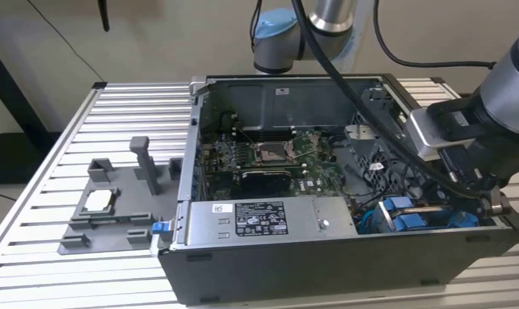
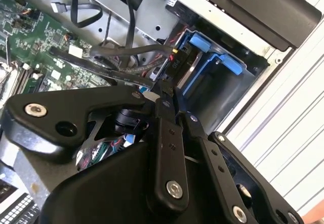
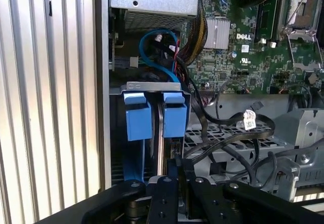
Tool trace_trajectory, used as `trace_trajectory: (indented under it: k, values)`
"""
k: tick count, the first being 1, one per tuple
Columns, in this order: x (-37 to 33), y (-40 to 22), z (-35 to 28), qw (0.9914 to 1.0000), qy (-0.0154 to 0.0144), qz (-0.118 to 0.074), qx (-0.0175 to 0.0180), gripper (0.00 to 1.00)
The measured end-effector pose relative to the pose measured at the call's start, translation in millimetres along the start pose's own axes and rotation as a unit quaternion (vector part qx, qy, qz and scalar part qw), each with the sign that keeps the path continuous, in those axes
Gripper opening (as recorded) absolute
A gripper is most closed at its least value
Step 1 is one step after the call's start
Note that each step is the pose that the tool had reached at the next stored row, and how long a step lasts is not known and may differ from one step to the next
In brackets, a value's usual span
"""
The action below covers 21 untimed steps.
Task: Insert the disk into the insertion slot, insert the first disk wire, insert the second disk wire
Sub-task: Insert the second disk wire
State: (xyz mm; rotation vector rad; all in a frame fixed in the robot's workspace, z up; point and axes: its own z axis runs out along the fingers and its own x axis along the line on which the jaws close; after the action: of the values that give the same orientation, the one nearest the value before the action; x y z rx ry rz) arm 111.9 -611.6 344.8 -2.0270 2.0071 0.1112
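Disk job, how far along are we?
Done: the disk, by its blue carrier, looks seated in the slot. In hand: the pincer seems shut on a black wire close to the disk. Left: no wire looks plugged into the disk yet, though that end is partly hidden.

A robotics lab or test workshop, seen from beside the bench. A desk (image 1: 53, 161) of ribbed aluminium slats carries an opened computer case (image 1: 328, 264), its green motherboard (image 1: 277, 154) bare, beside a grey moulded parts fixture (image 1: 113, 215). A grey and blue robot arm (image 1: 277, 38) stands at the desk's far edge before a plain beige wall (image 1: 156, 32), trailing black cables (image 1: 328, 58).
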Motion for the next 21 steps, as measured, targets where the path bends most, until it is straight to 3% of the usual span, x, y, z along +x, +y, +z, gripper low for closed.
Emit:
trace_trajectory:
  k: [1, 3, 9, 15, 17, 21]
  values:
    - [0.0, 0.0, 0.0, 1.0, -0.0013, 0.0, 0.0003, 0.16]
    - [0.0, 0.0, 0.3, 0.99999, -0.0023, -0.001, 0.0046, 0.16]
    - [0.2, 0.1, 1.0, 0.99995, -0.0025, -0.002, 0.0098, 0.16]
    - [1.0, 0.3, 1.7, 0.99992, -0.0025, -0.003, 0.0123, 0.16]
    - [0.1, -0.2, -2.2, 0.99992, -0.0023, -0.003, 0.012, 0.16]
    - [-4.3, -2.7, -17.5, 0.99993, -0.0025, -0.003, 0.0109, 0.16]
